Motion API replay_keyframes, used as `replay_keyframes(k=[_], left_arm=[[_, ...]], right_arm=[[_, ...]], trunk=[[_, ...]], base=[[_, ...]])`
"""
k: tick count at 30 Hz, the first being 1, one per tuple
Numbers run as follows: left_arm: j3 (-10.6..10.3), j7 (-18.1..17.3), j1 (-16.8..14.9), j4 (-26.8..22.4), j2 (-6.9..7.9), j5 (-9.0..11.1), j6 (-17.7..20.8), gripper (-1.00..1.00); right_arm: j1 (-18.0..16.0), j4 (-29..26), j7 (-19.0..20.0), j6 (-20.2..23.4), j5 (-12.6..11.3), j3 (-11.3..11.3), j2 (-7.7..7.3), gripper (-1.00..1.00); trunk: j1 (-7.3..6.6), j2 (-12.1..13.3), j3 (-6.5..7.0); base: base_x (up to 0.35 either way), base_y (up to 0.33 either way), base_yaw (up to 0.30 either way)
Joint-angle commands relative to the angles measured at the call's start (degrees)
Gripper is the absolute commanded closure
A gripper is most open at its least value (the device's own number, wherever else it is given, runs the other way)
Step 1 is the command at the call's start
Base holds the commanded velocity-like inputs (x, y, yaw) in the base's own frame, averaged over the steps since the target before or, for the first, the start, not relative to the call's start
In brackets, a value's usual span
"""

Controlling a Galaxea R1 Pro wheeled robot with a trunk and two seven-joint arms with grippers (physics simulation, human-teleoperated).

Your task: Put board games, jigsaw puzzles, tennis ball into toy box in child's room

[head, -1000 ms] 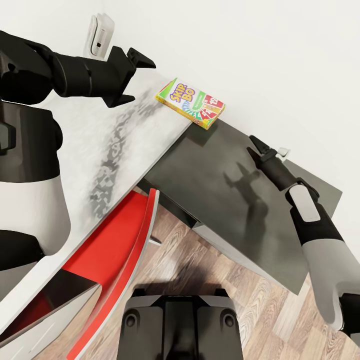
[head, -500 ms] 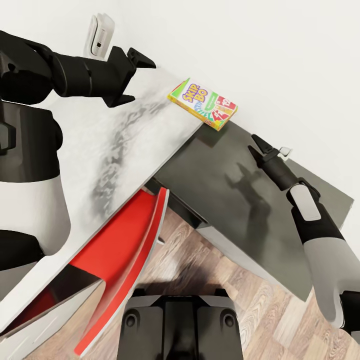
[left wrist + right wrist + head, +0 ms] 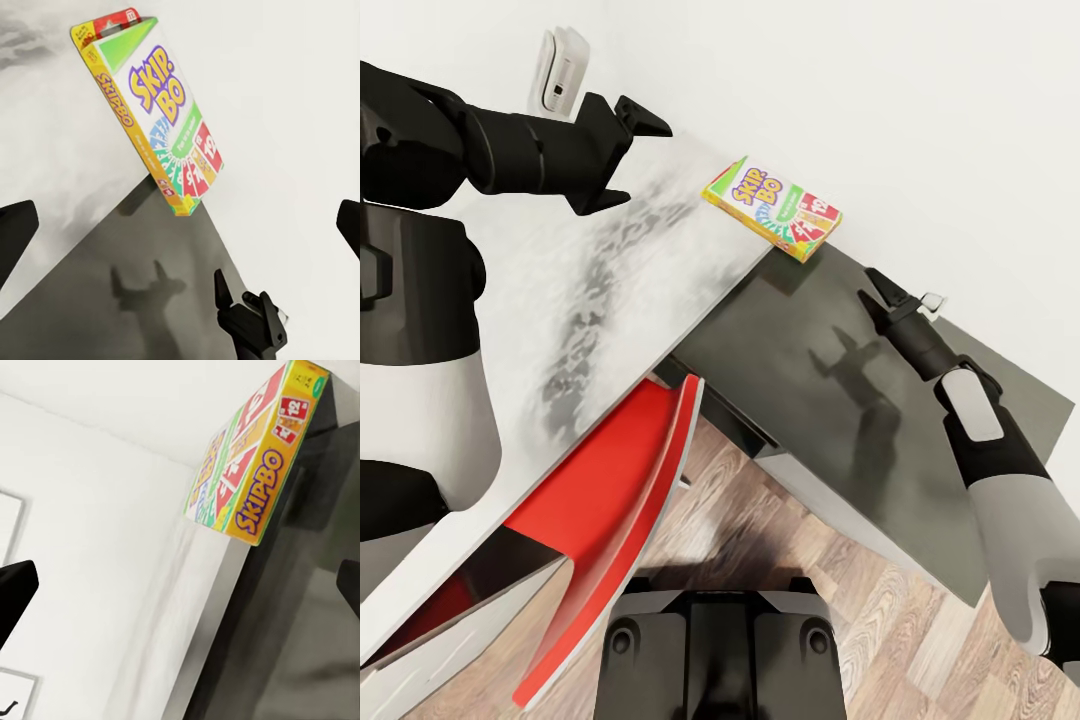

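A white and green "Skip-Bo" board game (image 3: 772, 207) lies flat at the end of the table's light-grey top (image 3: 560, 300), against the white wall, one corner overhanging the lower dark-grey top (image 3: 810, 400). The left wrist view looks at the game's (image 3: 161, 120) printed face, the right wrist view at its (image 3: 251, 472) yellow edge. My left gripper (image 3: 643, 158) hangs open above the light top, left of the box, holding nothing. My right gripper (image 3: 869, 288) is open and empty over the dark top, right of the box.
A red chair (image 3: 610, 500) is tucked under the light top near my base. Wood plank floor (image 3: 840, 610) shows in front of the pale cabinet fronts. A white device (image 3: 560, 70) is mounted at the wrist of my left arm.
The whole picture has shifted, so the table and the box now sit further right in view; the camera moved. Both arms keep their pose and both grippers stay open.
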Motion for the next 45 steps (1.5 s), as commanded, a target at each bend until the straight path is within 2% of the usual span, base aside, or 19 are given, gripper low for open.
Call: replay_keyframes(k=[1, 8, 19, 35, 45], left_arm=[[-0.03, 0.52, -0.06, -0.03, 0.02, 0.43, 0.19, -1.00], [-0.09, 0.52, -0.06, -0.05, -0.01, 0.42, 0.19, -1.00], [-0.14, 0.52, -0.01, -0.05, 0.04, 0.43, 0.19, -1.00], [-0.16, 0.52, 0.03, -0.07, 0.07, 0.43, 0.19, -1.00], [-0.16, 0.52, 0.03, -0.08, 0.07, 0.43, 0.20, -1.00]], right_arm=[[-0.05, 0.02, 0.05, 0.47, -0.45, -0.05, -0.15, -1.00], [-0.12, 0.06, 0.00, 0.39, -0.43, -0.10, -0.95, -1.00], [-1.40, 1.23, -0.39, 0.35, -0.42, -0.12, -1.37, -1.00], [-7.85, 12.08, -0.53, -0.79, -0.41, -0.01, -1.42, -1.00], [-9.02, 14.62, -0.56, -1.23, -0.41, 0.04, -1.09, -1.00]], trunk=[[0.03, -0.09, -0.06], [0.03, -0.09, -0.06], [0.03, -0.09, -0.06], [0.03, -0.09, -0.06], [0.03, -0.09, -0.06]], base=[[0.000, 0.000, 0.014], [0.000, 0.000, 0.009], [0.000, 0.000, 0.002], [0.000, 0.000, 0.000], [0.000, 0.000, 0.000]])
